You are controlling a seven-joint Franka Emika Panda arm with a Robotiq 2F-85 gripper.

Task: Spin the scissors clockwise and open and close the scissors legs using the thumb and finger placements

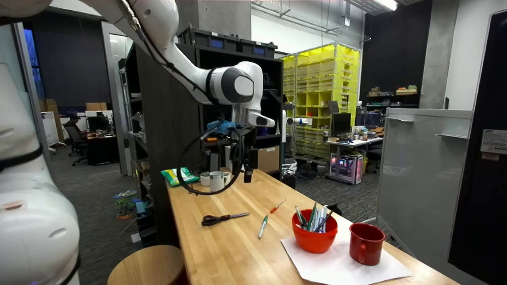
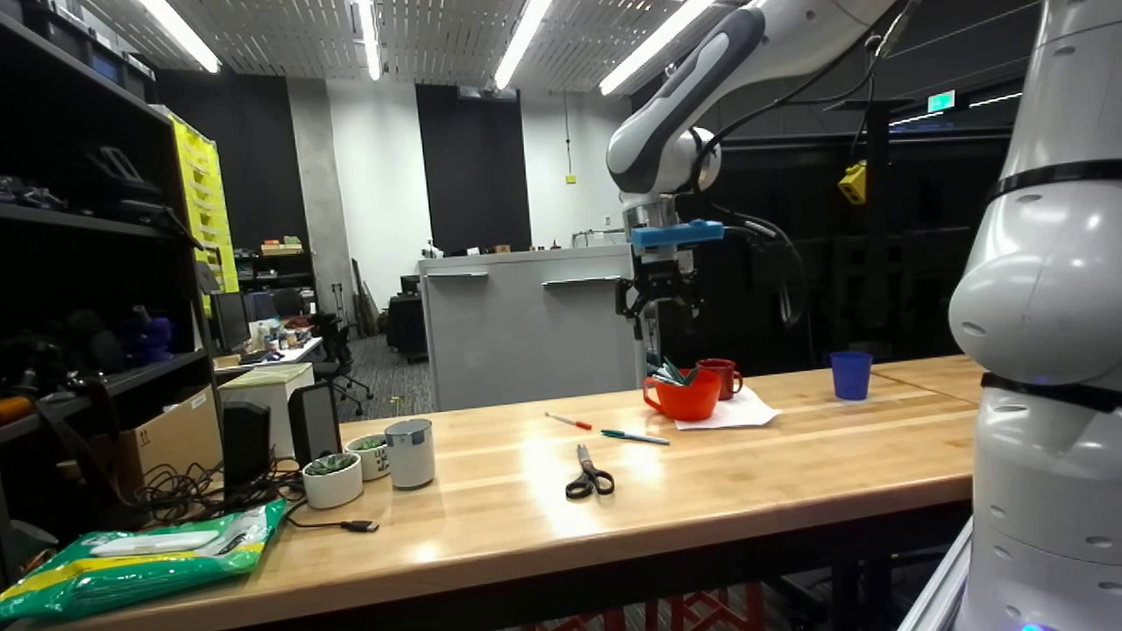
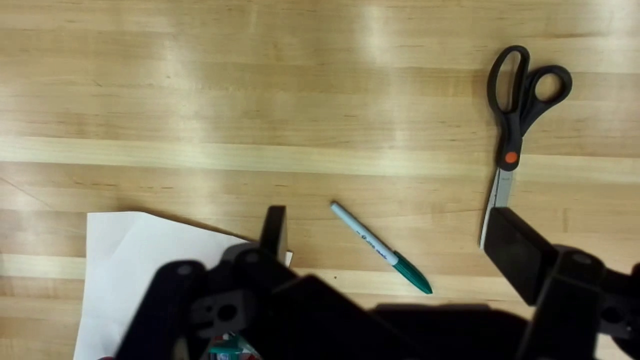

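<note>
The scissors have black handles and silver blades. They lie flat on the wooden table in both exterior views (image 1: 226, 217) (image 2: 586, 466), with the blades closed or nearly so. In the wrist view the scissors (image 3: 510, 135) are at the right, handles toward the top, and the right finger covers part of the blades near the tip. My gripper (image 3: 395, 240) is open with nothing between its fingers. In both exterior views the gripper (image 1: 249, 168) (image 2: 663, 317) hangs well above the table, apart from the scissors.
A green-capped pen (image 3: 370, 240) and a red pen (image 1: 278, 206) lie near the scissors. A red bowl of pens (image 1: 315, 241) and a dark red mug (image 1: 366, 243) stand on white paper (image 1: 328, 273). A blue cup (image 2: 850, 377), grey mug (image 2: 410, 454) and green packet (image 2: 158, 561) stand farther off.
</note>
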